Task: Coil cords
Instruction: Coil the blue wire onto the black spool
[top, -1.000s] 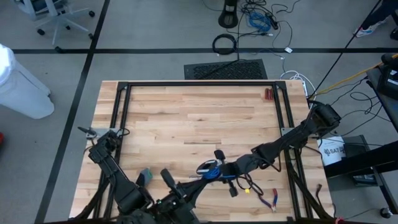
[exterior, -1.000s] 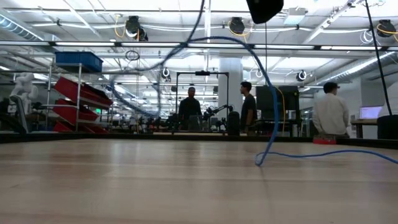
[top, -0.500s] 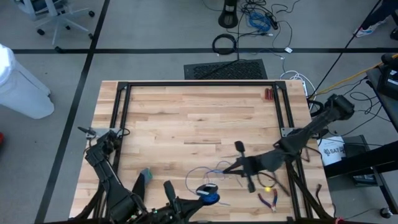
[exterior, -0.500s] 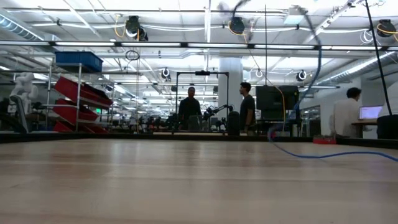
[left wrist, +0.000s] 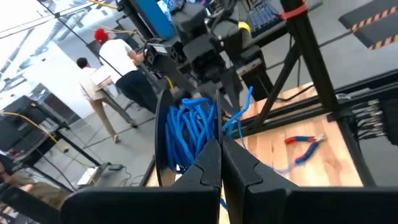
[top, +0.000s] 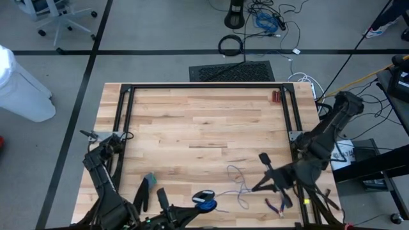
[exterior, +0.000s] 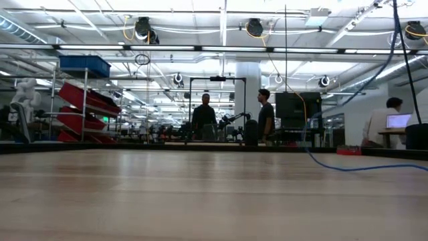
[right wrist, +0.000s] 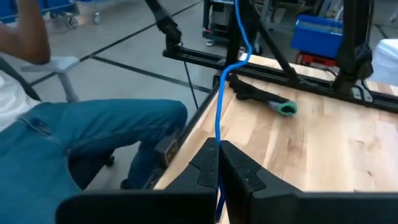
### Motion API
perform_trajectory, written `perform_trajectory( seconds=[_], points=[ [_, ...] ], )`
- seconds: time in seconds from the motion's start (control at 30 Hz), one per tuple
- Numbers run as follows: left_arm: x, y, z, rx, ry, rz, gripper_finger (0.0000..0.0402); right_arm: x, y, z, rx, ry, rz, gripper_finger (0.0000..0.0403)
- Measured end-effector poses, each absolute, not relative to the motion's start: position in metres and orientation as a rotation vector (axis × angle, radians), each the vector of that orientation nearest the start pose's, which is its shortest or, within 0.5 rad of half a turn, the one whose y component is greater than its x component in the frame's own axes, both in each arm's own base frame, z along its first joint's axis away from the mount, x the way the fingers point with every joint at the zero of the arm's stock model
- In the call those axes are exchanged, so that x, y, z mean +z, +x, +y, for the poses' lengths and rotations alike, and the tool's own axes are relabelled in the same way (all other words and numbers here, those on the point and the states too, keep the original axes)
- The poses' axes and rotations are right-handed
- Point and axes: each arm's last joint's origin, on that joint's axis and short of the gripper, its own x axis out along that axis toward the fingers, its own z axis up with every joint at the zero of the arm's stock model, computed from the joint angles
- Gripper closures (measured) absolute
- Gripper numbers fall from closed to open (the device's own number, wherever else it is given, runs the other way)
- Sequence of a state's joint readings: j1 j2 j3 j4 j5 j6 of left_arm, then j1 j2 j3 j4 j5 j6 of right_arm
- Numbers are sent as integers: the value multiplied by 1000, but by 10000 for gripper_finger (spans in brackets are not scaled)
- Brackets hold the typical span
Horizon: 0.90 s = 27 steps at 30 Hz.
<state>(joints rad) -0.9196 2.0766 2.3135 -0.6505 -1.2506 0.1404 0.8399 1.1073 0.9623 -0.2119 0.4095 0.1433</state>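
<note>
The blue cord is partly wound into a coil [top: 206,202] [left wrist: 186,130] at the table's near edge, where my left gripper [top: 195,206] [left wrist: 219,148] is shut on it. From the coil a strand runs to my right gripper [top: 255,188] [right wrist: 217,152], which is shut on it above the near right of the table. The cord's loose end [top: 238,175] lies in thin loops on the wood between the two grippers. In the low view the cord [exterior: 348,167] comes down from the upper right and trails along the table. My left gripper has several bunched turns of the coil [left wrist: 198,138] at its shut fingertips. The fingers hide the exact spot of contact. They point about level, and the coil stands upright beyond them, clear of the table. My right gripper pinches a single strand of the cord [right wrist: 217,132] between its two fingers. It comes from the table's right, slanting a little downward. The strand leaves the fingertips in a gentle curve toward the left arm, off the table.
Red-handled pliers [top: 276,206] [left wrist: 305,142] lie near the right front corner. A dark glove with a teal cuff [top: 148,181] [right wrist: 275,106] lies at the near left. A black frame [top: 204,85] rims the table. A person's leg in jeans [right wrist: 93,137] is beside the table.
My right gripper has pulled away from the coil toward the table's right edge and risen, staying shut, and has drawn a strand out behind it. My left gripper has carried the coil toward the near edge. More loose cord now lies looped on the wood.
</note>
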Motion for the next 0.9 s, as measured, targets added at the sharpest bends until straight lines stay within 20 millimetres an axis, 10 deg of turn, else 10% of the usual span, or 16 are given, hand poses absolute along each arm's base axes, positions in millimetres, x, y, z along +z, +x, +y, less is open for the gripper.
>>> perform_trajectory(
  seconds=[0.6,0.9],
  points=[
    [404,287,-334,144,453,323,402,395,181,209,355,-292,276,403],
    [400,311,-314,80,380,394,402,392,202,235,378,-456,214,403]
  ],
)
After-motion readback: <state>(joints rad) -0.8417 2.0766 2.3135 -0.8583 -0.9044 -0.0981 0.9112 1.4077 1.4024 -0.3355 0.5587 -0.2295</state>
